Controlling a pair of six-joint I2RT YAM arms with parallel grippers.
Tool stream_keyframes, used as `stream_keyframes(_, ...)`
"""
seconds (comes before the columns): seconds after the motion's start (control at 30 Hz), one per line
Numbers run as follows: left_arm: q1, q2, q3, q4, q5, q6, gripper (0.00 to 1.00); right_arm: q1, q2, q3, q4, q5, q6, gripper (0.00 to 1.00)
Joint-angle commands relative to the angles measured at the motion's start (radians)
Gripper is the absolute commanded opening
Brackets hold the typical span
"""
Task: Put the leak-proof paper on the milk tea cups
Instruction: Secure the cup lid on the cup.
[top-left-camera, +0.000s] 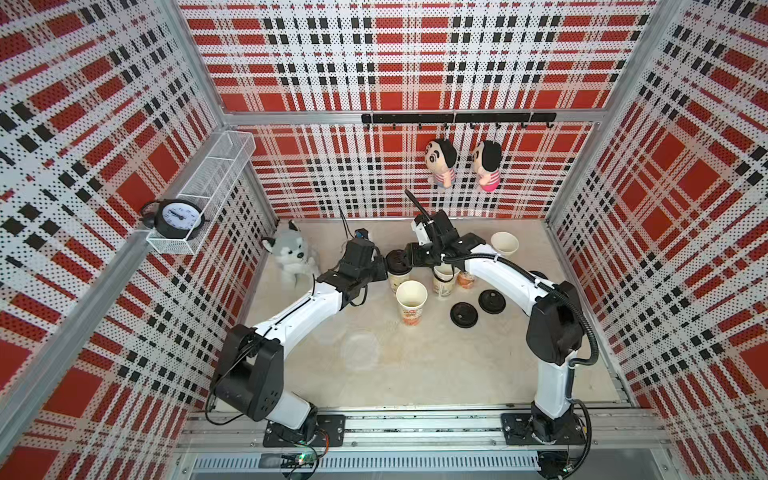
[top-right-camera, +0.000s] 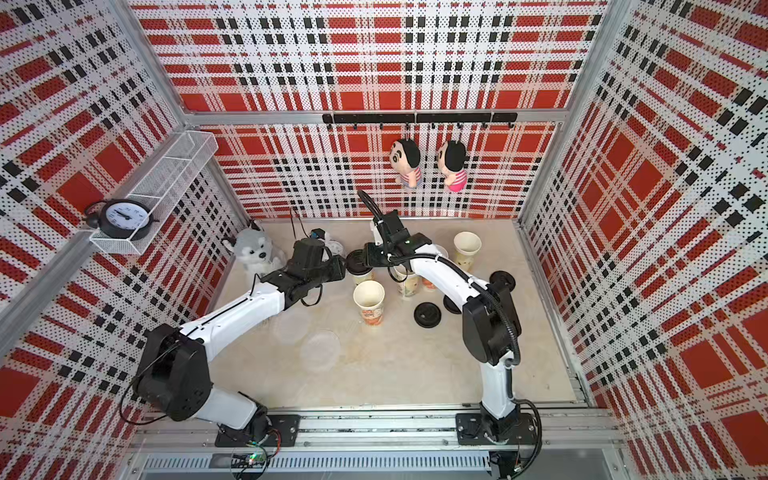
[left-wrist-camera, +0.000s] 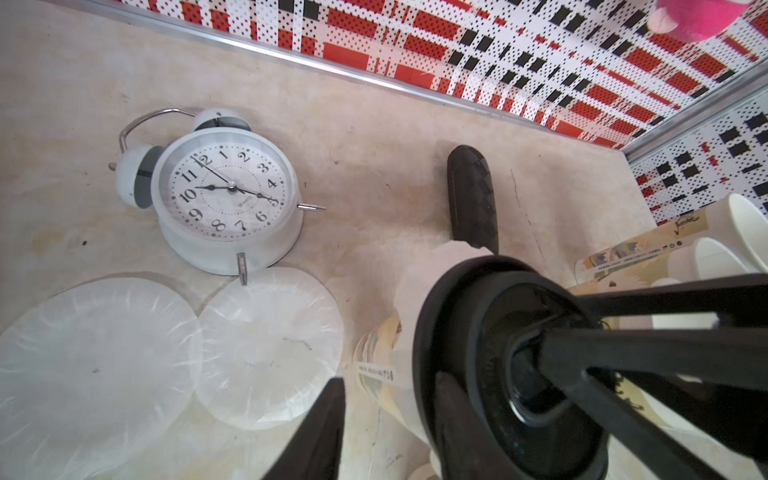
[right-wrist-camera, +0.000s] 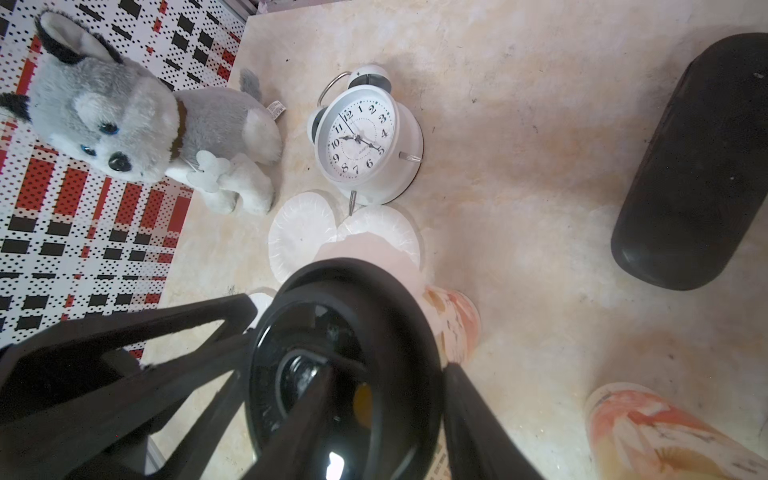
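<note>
Progress: roughly one of five milk tea cups (top-left-camera: 444, 287) done. Left of them, spare leak-proof paper (left-wrist-camera: 270, 345) lies flat on the table (top-left-camera: 457, 374): two sheets touching, beside the white alarm clock (left-wrist-camera: 228, 199). Fainter sheets (top-right-camera: 320, 351) show nearer the front. Next, left gripper (top-left-camera: 381, 267) is at the lidded cup (top-left-camera: 398, 277), jaws apart, one finger against the lid's edge, the other clear of it. It's not clamped, just alongside. That cup has a sheet trapped under the black lid (left-wrist-camera: 507, 374), edge poking out. From the other side, right gripper (top-left-camera: 406, 258) has its fingers astride the lid's edge. Front cup (top-left-camera: 411, 301) and far-right cup (top-left-camera: 505, 243) are bare, no paper. Two cups beneath the right arm (top-left-camera: 511, 270) are mostly hidden, paper unknown. Spare lids (top-left-camera: 464, 315) lie loose.
</note>
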Motion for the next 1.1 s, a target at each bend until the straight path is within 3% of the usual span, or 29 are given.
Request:
stream_keyframes(0.0, -0.037, 0.074, -0.126, -0.187, 0.016, -0.010, 0.39, 0.008, 0.043, -0.062, -0.143, 0.019, 0.001, 0.44)
stream_keyframes(0.3, -0.082, 0.117, -0.247, -0.076, 0.019, -0.061, 0.35, 0.008, 0.049, -0.085, -0.145, 0.023, 0.007, 0.44)
stream_keyframes(0.57, -0.089, 0.097, -0.262, -0.086, 0.006, -0.068, 0.35, 0.009, 0.046, -0.083, -0.151, 0.023, 0.007, 0.44)
stream_keyframes(0.77, -0.084, 0.070, -0.137, -0.182, -0.031, -0.025, 0.37, 0.008, 0.044, -0.091, -0.151, 0.028, 0.008, 0.44)
stream_keyframes(1.07, -0.016, 0.088, 0.171, -0.281, -0.045, 0.075, 0.45, 0.009, 0.035, -0.101, -0.151, 0.037, 0.016, 0.44)
